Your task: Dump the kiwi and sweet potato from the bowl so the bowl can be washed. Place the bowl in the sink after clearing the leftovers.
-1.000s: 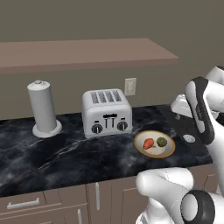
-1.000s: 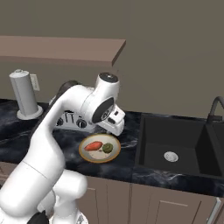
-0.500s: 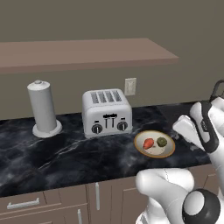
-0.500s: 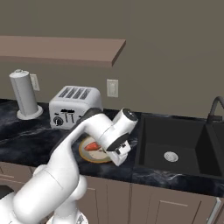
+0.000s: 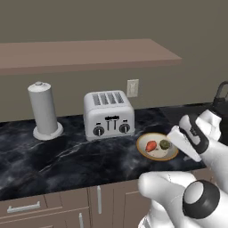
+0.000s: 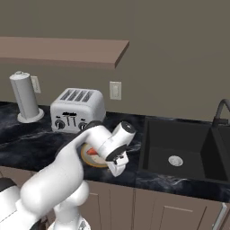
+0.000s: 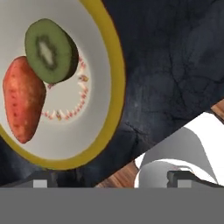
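Note:
The bowl (image 7: 117, 83), cream inside with a golden rim, sits on the black marble counter in front of the toaster. In it lie the halved green kiwi (image 7: 50, 49) and the orange-red sweet potato (image 7: 22, 104), side by side. In the left base view the bowl (image 5: 171, 155) holds the sweet potato (image 5: 151, 145) and the kiwi (image 5: 165, 144). My gripper (image 7: 111, 180) hangs low at the bowl's near right edge, open wide, holding nothing. In the right base view the gripper (image 6: 117, 169) and arm cover part of the bowl (image 6: 88, 159). The black sink (image 6: 179, 155) lies to the right.
A silver toaster (image 5: 108, 115) stands behind the bowl and a paper towel roll (image 5: 43, 111) further left. A wooden shelf (image 5: 89, 53) runs above. The counter's front edge and the cabinet fronts (image 5: 53, 205) are just below the gripper. A dark faucet (image 6: 220, 112) rises at the sink's right.
The arm has swung down from behind and right of the bowl to the bowl's near right edge. The gripper stays open. Bowl, kiwi and sweet potato have not moved.

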You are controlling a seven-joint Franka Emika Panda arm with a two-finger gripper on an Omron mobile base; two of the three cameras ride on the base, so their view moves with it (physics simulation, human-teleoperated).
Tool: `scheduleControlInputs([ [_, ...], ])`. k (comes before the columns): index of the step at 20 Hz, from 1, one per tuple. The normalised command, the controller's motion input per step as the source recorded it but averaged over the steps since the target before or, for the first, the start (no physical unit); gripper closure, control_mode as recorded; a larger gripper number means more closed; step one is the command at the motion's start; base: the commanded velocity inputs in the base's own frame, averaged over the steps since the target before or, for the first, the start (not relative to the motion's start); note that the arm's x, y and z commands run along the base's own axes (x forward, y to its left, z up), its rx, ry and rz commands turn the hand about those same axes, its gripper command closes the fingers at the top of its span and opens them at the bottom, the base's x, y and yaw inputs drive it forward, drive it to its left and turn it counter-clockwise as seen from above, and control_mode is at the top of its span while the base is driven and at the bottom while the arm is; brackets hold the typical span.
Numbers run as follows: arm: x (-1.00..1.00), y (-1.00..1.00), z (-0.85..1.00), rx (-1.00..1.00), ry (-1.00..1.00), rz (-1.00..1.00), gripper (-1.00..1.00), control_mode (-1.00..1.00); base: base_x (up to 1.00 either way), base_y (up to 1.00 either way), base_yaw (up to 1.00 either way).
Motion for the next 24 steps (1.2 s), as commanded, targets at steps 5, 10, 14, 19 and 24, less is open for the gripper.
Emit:
scheduleControlInputs([
  [5,0.37,0.00,-0.07,0.00,0.00,-0.03,-1.00,-1.00,0.00,0.00,0.00],
  [10,0.14,-0.01,-0.33,-0.07,0.00,0.00,-1.00,-1.00,0.00,0.00,0.00],
  [14,0.18,0.00,-0.27,-0.10,0.00,0.00,-1.00,-1.00,0.00,0.00,0.00],
  [19,0.23,0.00,-0.24,-0.08,0.01,0.00,-1.00,-1.00,0.00,0.00,0.00],
  [24,0.08,0.00,-0.33,-0.07,0.03,0.00,-1.00,-1.00,0.00,0.00,0.00],
])
